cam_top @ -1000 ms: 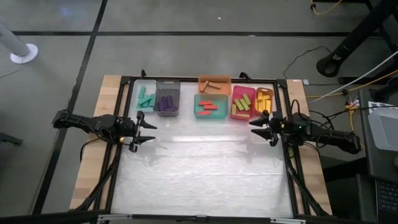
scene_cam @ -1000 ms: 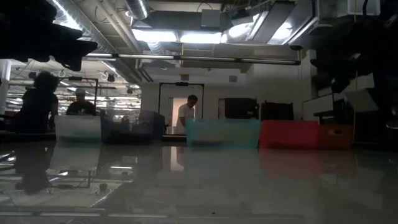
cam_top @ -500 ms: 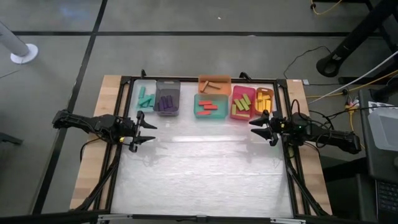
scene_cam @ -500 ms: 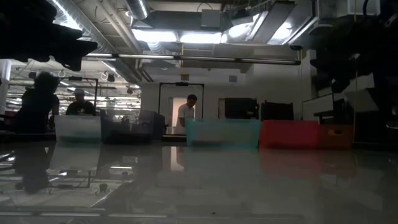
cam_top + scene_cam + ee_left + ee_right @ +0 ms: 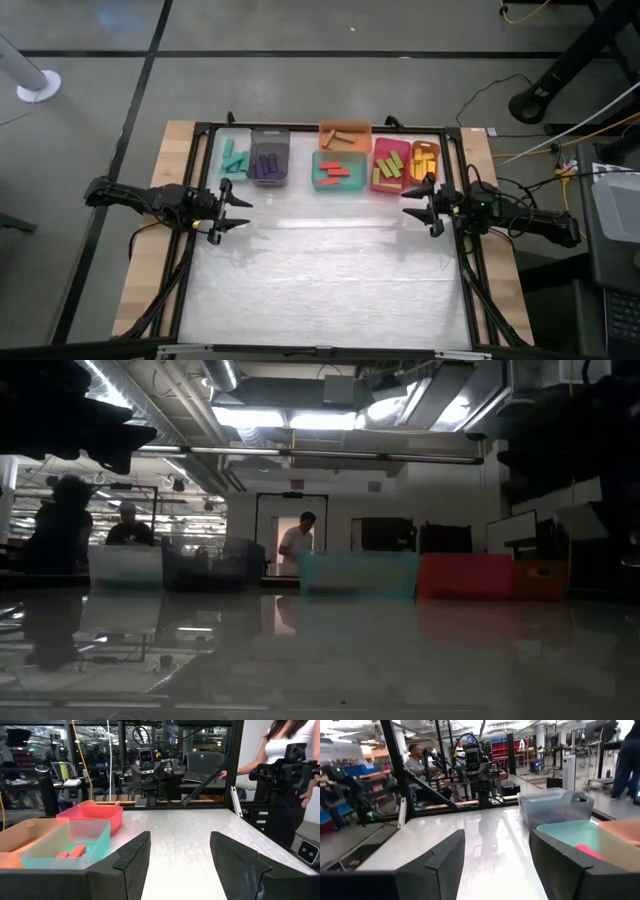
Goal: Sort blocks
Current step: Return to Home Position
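The blocks lie in a row of bins along the table's far edge: teal blocks [image 5: 234,158], purple blocks [image 5: 266,165], brown blocks [image 5: 343,139], red blocks [image 5: 336,169], olive green blocks [image 5: 389,166] and yellow blocks [image 5: 425,160]. My left gripper [image 5: 241,212] [image 5: 180,845] stands open at the table's left side, level, pointing right. My right gripper [image 5: 410,205] [image 5: 495,842] stands open at the right side, level, pointing left. Neither has anything between its fingers.
The bins show as a low row in the low view, with the teal bin [image 5: 358,574] and the red bin [image 5: 465,575] among them. A black frame [image 5: 210,128] borders the table. A person [image 5: 285,750] stands beyond the table; others sit farther off.
My right gripper has rolled a little about the line it points along, staying in place and open. Nothing else has moved.
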You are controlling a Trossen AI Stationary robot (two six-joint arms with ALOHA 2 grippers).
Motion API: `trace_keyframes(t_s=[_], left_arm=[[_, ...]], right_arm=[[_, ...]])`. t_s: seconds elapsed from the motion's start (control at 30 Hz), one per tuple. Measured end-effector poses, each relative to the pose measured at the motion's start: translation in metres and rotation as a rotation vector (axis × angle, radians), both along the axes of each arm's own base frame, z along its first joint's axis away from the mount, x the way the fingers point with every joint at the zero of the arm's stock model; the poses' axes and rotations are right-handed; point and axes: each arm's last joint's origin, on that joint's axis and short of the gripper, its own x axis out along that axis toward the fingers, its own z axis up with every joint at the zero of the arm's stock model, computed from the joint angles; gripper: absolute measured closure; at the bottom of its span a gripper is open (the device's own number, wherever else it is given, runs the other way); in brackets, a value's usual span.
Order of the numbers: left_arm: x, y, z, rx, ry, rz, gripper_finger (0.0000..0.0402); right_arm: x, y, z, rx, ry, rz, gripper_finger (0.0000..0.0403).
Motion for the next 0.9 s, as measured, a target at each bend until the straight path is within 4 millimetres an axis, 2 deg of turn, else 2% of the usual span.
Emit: trace_keyframes(t_s=[0.9], left_arm=[[0.0, 0.0, 0.0, 0.0, 0.0, 0.0, 0.0208]], right_arm=[[0.0, 0.0, 0.0002, -0.028, -0.002, -0.002, 0.0182]])
